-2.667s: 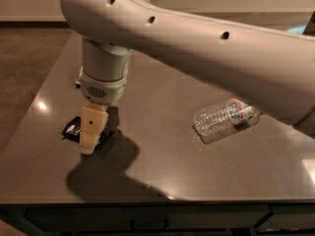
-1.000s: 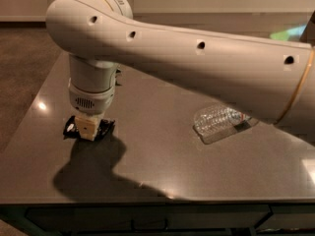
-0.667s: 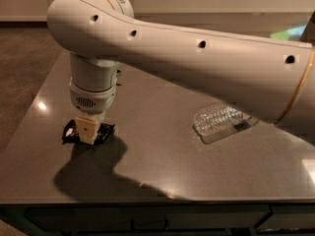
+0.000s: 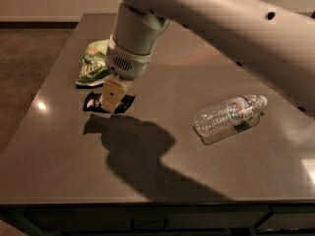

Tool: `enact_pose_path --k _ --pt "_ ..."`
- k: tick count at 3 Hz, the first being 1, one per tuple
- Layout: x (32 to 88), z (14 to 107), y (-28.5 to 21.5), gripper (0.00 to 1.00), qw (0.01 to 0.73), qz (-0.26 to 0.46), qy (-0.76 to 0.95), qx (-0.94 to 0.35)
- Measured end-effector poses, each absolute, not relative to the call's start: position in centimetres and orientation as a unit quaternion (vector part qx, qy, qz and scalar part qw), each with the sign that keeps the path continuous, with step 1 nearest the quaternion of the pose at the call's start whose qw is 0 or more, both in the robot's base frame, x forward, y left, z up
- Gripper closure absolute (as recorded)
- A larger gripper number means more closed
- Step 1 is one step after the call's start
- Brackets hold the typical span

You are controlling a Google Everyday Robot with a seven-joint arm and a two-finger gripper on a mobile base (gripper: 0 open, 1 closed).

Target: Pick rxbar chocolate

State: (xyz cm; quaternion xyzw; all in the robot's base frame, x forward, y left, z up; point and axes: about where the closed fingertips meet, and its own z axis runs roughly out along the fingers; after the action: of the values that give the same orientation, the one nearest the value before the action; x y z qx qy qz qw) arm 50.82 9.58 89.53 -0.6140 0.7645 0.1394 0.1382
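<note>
The rxbar chocolate is a small flat black wrapper held above the dark table at the left. My gripper hangs from the big white arm right over the bar's middle and hides part of it. The bar's left end and right edge stick out on either side. The gripper is holding the bar.
A green chip bag lies just behind the bar, near the table's left edge. A clear plastic water bottle lies on its side at the right. The white arm crosses the top of the view and casts a shadow on the table's front half.
The arm now sits higher and further right in the view, uncovering the green bag. The gripper stays over the bar, and the bar has been lifted off the table.
</note>
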Motion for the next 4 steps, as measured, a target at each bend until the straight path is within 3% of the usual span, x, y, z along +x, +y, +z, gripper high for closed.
enact_pose_path --k 4 --pt "52.4 95.2 5.9 1.0 0.173 0.201 0.735 -0.624"
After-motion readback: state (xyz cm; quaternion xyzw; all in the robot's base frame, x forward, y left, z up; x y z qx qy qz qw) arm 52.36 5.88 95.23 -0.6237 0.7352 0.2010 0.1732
